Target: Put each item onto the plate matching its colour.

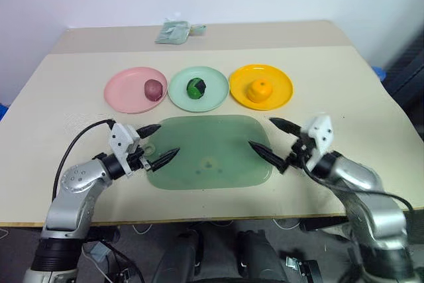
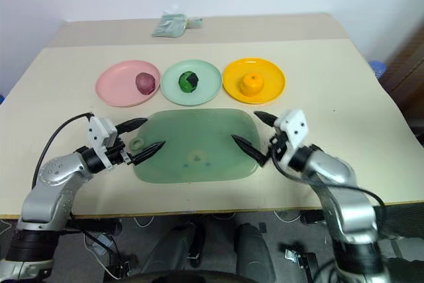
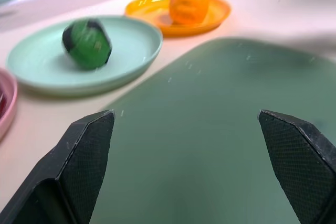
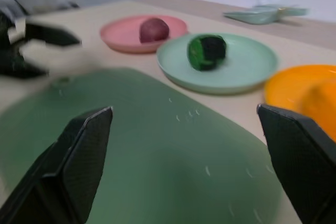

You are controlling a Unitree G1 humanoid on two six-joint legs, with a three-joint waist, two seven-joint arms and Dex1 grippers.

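Left hand (image 1: pixel 158 144) wide, empty | right hand (image 1: pixel 271 138) wide, empty; both at green board (image 1: pixel 209 164) edges

Silver metal arms are ending in white wrist blocks, each carrying a gripper, left gripper (image 1: pixel 154 142) and right gripper (image 1: pixel 271 140), with tapered black fingers; black cables are looping alongside.

The two head views look forward and down from above the near edge of the table (image 1: pixel 371 91), taking in the whole top with the green board (image 1: pixel 209 152) near the middle of each picture, and they share nearly the same scene. The left wrist view sits low and close over the board's left part, facing across it toward the mint plate (image 3: pixel 84 59) and the orange plate (image 3: pixel 178 11). The right wrist view sits equally low over the board's right part, facing across it toward the pink plate (image 4: pixel 142 32), so both wrist views share the board surface and the mint plate.
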